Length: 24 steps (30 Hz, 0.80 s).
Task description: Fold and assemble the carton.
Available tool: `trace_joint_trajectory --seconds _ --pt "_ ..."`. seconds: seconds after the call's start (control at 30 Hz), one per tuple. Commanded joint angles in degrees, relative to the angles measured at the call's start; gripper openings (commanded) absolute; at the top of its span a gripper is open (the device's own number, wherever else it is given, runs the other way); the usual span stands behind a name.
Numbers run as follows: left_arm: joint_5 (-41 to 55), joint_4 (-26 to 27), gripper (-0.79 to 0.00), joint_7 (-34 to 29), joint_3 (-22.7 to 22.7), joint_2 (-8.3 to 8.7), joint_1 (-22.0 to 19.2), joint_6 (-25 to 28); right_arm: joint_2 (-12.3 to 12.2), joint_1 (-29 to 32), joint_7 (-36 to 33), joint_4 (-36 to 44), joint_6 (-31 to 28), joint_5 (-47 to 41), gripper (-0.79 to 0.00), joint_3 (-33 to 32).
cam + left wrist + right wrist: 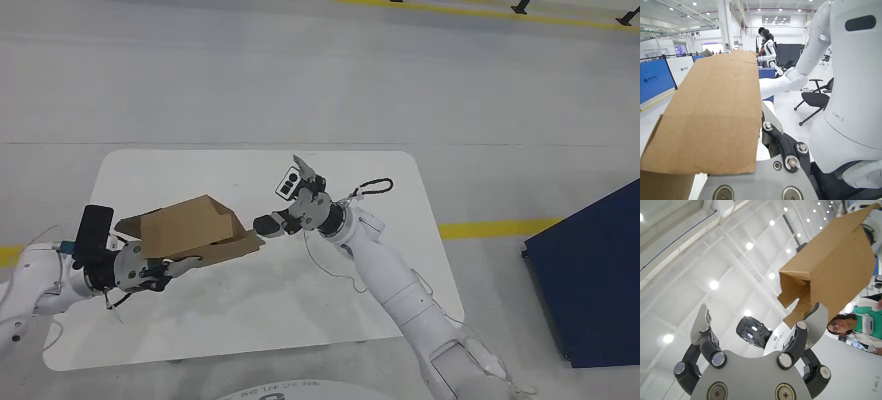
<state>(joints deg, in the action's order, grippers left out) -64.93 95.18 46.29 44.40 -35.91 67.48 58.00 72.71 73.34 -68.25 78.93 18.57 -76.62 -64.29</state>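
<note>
L end effector (180, 266) is clamping carton (190, 232); R end effector (760, 311), apart, is sitting beside it; hard push risks slipping.

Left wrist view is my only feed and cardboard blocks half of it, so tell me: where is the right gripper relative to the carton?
Observer: Top view shows the right gripper at the carton's end farthest from the left arm.
Operator: Closed on anything?
Observer: No. Its own wrist view shows its fingers spread wide, one beside a hanging flap.
Operator: Is that end sealed?
Observer: No, it is open, with the hollow inside visible.
</note>
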Motion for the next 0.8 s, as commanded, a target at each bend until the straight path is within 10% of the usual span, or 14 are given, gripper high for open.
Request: trace_joint_trajectory --seconds 0.0,0.77 --pt "-0.2 0.2 -0.785 0.0 -0.3 0.07 -0.2 0.0 0.0 0.5 -0.1 0.4 0.6 -0.3 0.000 0.3" --pt "-2.0 -0.4 -0.785 0.0 -2.2 -0.04 -2.1 0.0 1.7 -4.3 0.7 -3.6 2.6 -1.6 0.000 4.8"
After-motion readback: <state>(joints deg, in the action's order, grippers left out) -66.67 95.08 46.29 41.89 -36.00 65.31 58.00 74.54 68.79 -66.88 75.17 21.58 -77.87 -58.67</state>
